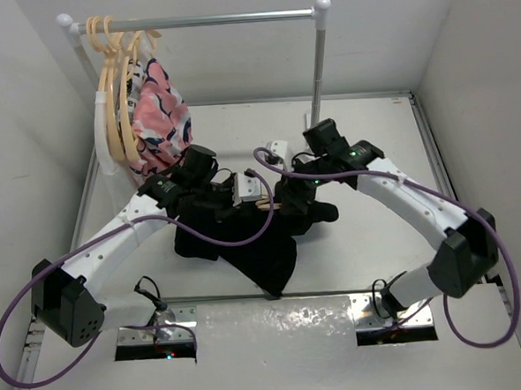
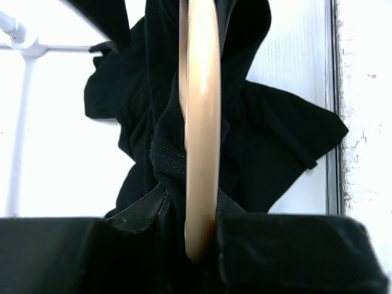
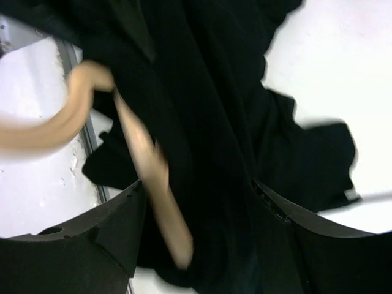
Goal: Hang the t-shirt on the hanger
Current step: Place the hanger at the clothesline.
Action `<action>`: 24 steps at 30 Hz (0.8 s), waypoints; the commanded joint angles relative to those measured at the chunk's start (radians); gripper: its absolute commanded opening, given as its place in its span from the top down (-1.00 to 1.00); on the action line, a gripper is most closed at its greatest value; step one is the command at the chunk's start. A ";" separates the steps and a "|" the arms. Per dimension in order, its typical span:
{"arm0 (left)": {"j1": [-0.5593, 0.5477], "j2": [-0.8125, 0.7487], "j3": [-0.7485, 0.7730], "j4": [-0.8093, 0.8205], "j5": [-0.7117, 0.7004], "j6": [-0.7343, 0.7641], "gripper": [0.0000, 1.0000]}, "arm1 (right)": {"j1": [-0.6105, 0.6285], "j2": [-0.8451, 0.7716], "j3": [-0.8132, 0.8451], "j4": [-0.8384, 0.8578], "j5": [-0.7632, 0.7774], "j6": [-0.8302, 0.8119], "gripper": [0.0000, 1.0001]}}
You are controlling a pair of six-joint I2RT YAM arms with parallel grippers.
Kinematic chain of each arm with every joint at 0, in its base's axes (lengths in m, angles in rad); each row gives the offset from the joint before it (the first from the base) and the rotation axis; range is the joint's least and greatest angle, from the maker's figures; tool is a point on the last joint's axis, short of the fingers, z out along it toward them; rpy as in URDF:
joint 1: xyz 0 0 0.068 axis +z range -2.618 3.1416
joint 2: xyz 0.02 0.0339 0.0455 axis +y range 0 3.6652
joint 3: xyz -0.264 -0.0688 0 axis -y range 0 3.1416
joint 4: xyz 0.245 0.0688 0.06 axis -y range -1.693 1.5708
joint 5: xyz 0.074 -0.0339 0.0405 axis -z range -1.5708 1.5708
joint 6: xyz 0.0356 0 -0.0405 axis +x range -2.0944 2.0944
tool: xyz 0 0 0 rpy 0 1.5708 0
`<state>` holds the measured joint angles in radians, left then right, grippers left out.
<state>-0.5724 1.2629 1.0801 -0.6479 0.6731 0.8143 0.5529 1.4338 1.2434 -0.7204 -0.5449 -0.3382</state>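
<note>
Overhead, you see both arms reaching inward from the near edge of a white table [image 1: 371, 126] and meeting at its middle, above a crumpled black t-shirt [image 1: 257, 248]. The shirt lies in a dark heap between the two arms, with one loose end trailing toward the near edge.

Your left gripper [image 1: 232, 195] comes in from the left. In its wrist view, the left gripper [image 2: 199, 248] is clamped on the hanger [image 2: 201, 122], a smooth pale beige bar that rises straight up out of the narrow gap between the jaws. Black t-shirt [image 2: 275, 141] fabric is draped around this bar on both sides and spreads over the table behind it. A stitched hem sits just beside the bar on its left.

Your right gripper [image 1: 287, 199] comes in from the right, close to the left one. A short beige piece of the hanger [image 1: 265, 204] shows between them. In the right wrist view, the fingers [image 3: 92, 239] stand apart, and the gap is filled by hanging t-shirt [image 3: 208, 135] cloth. A blurred beige stretch of hanger [image 3: 150, 171] crosses the cloth near the left finger. You cannot tell from this view whether the right gripper [image 3: 199, 257] is pinching anything.

At the far left stands a clothes rail [image 1: 206, 21]. It carries a bunch of cream hangers [image 1: 112, 89] and a pink, white and navy patterned garment [image 1: 160, 113], well apart from the shirt.
</note>
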 commanded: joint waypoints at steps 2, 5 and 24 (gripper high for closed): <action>0.011 -0.036 0.060 0.096 0.074 -0.023 1.00 | 0.007 0.066 0.050 0.105 -0.131 0.019 -0.26; 0.020 -0.028 0.052 0.139 0.075 -0.075 1.00 | 0.012 0.093 0.047 0.108 -0.156 0.034 -0.15; 0.200 -0.094 -0.017 0.162 -0.203 -0.455 0.37 | -0.024 -0.187 -0.022 0.007 -0.063 0.159 1.00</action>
<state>-0.4015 1.2125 1.0893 -0.4896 0.6674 0.4679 0.5373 1.3121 1.1805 -0.6590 -0.6090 -0.2150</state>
